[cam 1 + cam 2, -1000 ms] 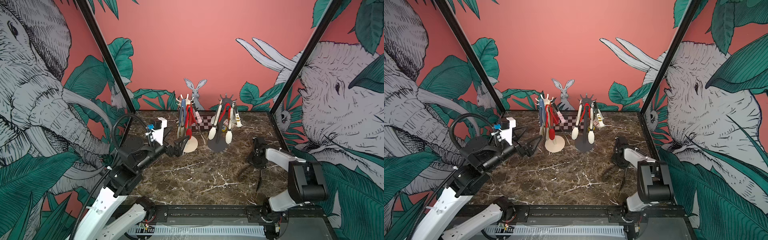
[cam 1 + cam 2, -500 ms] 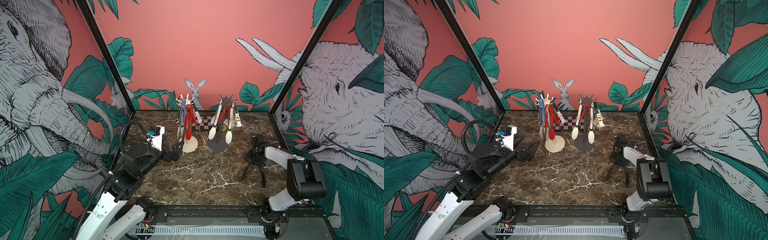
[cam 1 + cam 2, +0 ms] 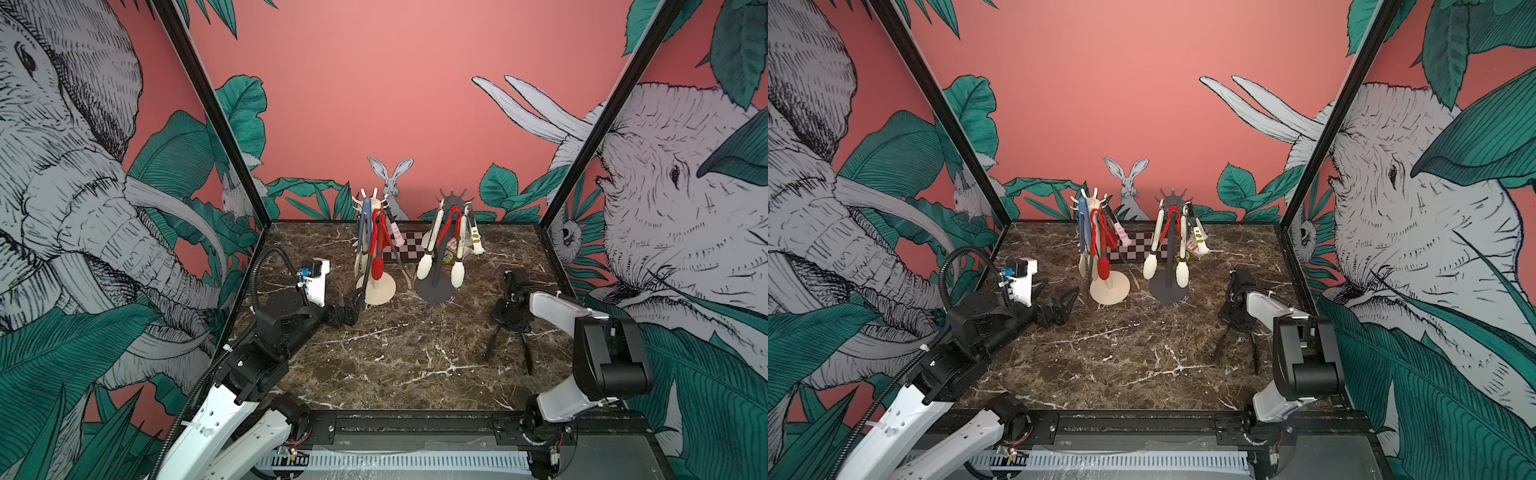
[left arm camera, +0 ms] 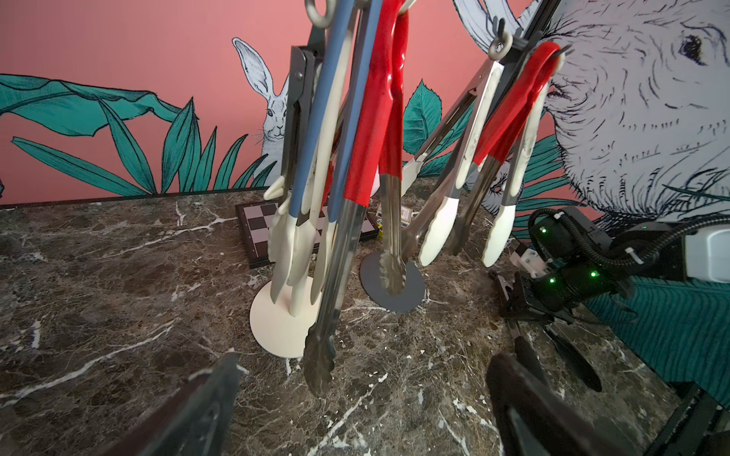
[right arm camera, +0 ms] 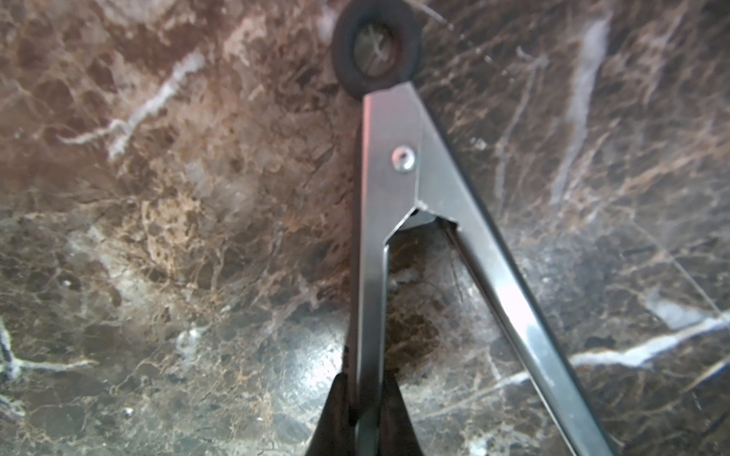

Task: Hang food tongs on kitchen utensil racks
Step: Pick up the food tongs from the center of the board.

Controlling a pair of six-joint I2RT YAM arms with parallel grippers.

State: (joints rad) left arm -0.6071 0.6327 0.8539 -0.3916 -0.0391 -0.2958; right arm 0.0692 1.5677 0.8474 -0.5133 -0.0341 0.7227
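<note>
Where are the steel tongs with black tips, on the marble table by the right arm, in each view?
Top views: steel tongs with black tips lie on the table, right side, legs spread toward the camera.
Left wrist: beyond the dark grey rack base, black tips on the marble.
Right wrist: close up, hinge and black ring filling the picture.
Shared landmark: the right gripper, clamped on one tong arm.

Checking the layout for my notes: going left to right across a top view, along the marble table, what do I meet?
left gripper → cream-white rack → dark grey rack → right gripper, jaws shut on the black-tipped tongs.
</note>
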